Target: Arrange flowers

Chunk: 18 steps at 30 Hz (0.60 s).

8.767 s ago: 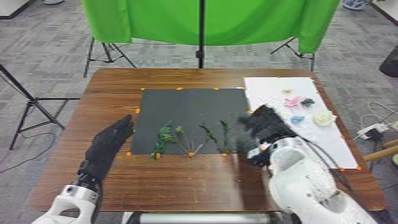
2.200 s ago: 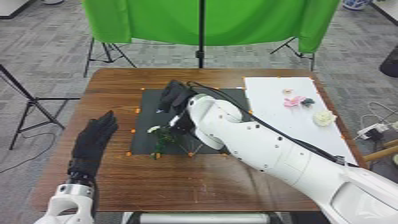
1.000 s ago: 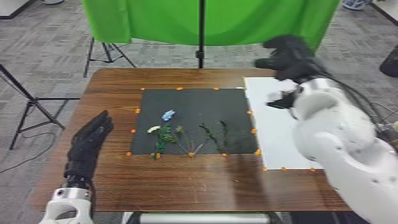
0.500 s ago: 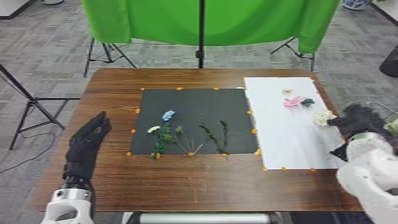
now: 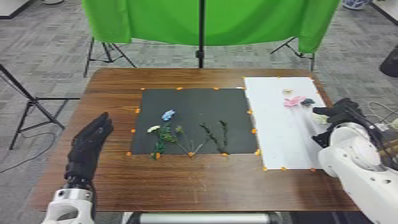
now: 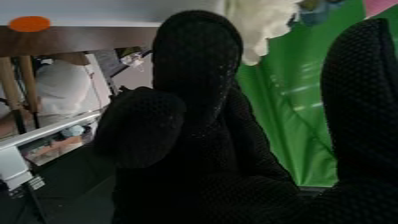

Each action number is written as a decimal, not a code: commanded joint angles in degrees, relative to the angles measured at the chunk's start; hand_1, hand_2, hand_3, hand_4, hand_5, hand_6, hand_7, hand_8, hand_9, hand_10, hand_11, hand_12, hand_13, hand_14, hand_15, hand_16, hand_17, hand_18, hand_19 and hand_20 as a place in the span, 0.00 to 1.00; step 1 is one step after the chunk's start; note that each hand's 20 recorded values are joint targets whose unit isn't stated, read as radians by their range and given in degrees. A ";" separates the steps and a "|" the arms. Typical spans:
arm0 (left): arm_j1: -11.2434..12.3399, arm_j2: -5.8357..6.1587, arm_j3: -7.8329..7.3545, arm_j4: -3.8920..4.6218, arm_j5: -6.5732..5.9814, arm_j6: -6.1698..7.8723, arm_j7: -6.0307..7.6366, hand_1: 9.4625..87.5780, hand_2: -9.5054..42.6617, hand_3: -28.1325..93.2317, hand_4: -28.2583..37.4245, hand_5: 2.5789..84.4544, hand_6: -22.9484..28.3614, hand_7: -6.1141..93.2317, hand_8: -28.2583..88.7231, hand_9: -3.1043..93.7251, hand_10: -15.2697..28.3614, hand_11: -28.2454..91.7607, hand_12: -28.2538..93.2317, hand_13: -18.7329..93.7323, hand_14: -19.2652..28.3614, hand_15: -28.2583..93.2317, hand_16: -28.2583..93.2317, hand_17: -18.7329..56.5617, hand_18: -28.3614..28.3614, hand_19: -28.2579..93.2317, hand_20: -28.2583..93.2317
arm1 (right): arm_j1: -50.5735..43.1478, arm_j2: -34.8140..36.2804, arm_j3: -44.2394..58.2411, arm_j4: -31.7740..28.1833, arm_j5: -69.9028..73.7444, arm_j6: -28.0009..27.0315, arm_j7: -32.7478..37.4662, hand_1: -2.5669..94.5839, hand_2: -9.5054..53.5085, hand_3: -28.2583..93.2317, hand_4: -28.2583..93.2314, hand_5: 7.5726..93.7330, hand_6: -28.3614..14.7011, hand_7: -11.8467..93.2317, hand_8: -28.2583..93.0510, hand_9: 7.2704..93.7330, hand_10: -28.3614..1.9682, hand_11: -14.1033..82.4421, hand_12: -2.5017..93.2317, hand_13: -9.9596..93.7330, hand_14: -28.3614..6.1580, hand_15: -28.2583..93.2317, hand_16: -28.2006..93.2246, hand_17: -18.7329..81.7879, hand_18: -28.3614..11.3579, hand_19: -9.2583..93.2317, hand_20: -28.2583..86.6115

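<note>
In the head view my right hand (image 5: 342, 114) is over the white sheet's right edge, partly covering the cream flower (image 5: 320, 119). In the right wrist view my right hand (image 6: 204, 135) has its fingers and thumb apart, with the cream flower (image 6: 258, 22) just beyond the fingertips. My left hand (image 5: 87, 142) rests open at the table's left side. A pink flower (image 5: 293, 101) and a dark blue-grey flower (image 5: 307, 101) lie on the white sheet, below a small beige flower (image 5: 287, 91). On the black sheet lie a blue flower (image 5: 168, 115), a small white flower (image 5: 154, 129) and green stems (image 5: 210, 135).
The black sheet (image 5: 191, 100) and the white sheet (image 5: 284, 145) lie side by side on the brown table (image 5: 195, 185), with orange markers along their edges. Behind the table stands a green cloth (image 5: 160, 25) on a stand.
The right hand has gone from over the black sheet back to the right, and lately inward onto the cream flower. The blue flower has come to lie on the black sheet.
</note>
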 commanded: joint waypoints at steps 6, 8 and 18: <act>0.56 -0.53 -0.16 -0.19 0.22 -0.24 -0.66 0.29 0.00 0.76 0.17 0.43 0.53 0.13 0.20 0.40 0.60 0.30 0.33 0.41 0.72 0.30 0.27 0.24 0.72 0.25 0.37 | 6.11 2.56 -5.91 2.27 -6.31 -9.23 2.31 0.48 0.00 0.69 0.09 0.59 0.44 0.18 0.19 0.76 0.30 0.28 0.19 0.98 0.70 0.62 0.50 0.85 0.55 0.97 0.56; 0.73 -0.52 -0.24 -0.29 0.15 -0.20 -0.65 0.29 0.00 0.75 0.17 0.43 0.53 0.13 0.20 0.40 0.60 0.30 0.33 0.41 0.71 0.30 0.27 0.24 0.72 0.25 0.37 | 7.07 2.79 -7.57 3.41 -7.49 -6.90 1.43 0.50 0.00 0.69 0.09 0.61 0.46 0.19 0.18 0.79 0.34 0.30 0.20 0.98 0.71 0.63 0.50 0.85 0.55 0.97 0.56; 1.04 -0.51 -0.42 -0.45 -0.06 -0.03 -0.66 0.29 0.00 0.75 0.17 0.43 0.53 0.13 0.20 0.40 0.60 0.30 0.33 0.40 0.71 0.29 0.27 0.24 0.72 0.24 0.37 | 4.16 4.83 -3.24 -6.26 -10.73 -5.92 0.18 0.70 0.00 0.63 0.12 0.85 0.59 0.27 0.35 0.98 0.56 0.37 0.35 1.00 0.77 0.68 0.48 0.89 0.55 1.00 0.58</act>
